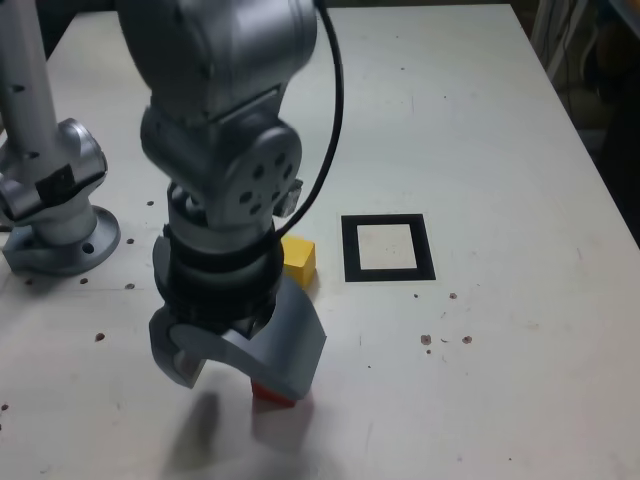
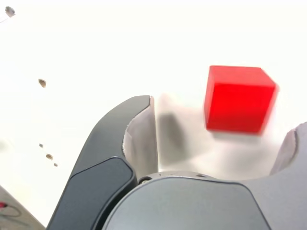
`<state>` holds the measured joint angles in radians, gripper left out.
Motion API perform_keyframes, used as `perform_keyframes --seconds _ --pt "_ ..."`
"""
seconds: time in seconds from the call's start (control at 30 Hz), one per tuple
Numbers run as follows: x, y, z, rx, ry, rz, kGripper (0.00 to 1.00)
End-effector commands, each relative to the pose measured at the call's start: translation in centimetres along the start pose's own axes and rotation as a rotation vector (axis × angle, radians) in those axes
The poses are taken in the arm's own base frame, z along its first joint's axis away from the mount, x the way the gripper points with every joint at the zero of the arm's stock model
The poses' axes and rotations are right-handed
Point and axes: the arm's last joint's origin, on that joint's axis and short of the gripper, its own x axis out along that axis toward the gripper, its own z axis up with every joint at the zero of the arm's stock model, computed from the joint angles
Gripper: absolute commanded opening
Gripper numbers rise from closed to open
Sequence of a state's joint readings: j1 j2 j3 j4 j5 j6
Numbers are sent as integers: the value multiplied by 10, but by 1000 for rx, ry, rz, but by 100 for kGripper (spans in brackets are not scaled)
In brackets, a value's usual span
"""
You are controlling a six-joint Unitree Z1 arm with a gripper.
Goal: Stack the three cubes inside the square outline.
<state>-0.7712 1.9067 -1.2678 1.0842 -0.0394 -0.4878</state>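
at the exterior view's far left, a silver metal arm base stands on the white table, bolted down on a round flange. just to its right the silver arm reaches down toward the near edge, a black cable looping off its side. the arm ends in the grey gripper, whose jaws point down at the table and stand spread apart. under the jaw on the exterior view's right, a small red matte wooden-looking cube peeks out, mostly covered by the jaw. in the wrist view the gripper shows the same: the red cube sits on the table between the two spread jaws, nearer one jaw than the other, with bare table showing between it and the farther jaw; whether it touches the nearer one cannot be told.

behind the gripper in the exterior view, a small yellow matte cube rests on the table, partly hidden by the arm's wrist. to its right, near but apart, lies the thick black square outline with a white centre; nothing sits inside it. the green cube is not seen in either view. small dark specks dot the table near the outline and along the exterior view's left side.
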Motion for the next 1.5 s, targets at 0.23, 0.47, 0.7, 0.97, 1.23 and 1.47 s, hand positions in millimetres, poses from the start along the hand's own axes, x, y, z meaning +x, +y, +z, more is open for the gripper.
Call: perform_keyframes --seconds 0.23,0.47,0.7,0.97,1.23,1.47 --pt "1 -1 4 8 -21 23 86" --pt "6 -1 7 10 -8 52 73" --pt "6 -6 17 11 -38 55 60" --pt "11 -8 21 11 -34 56 59" --pt "12 -9 23 1 -39 49 33" --pt "9 -7 21 -5 -39 56 22"
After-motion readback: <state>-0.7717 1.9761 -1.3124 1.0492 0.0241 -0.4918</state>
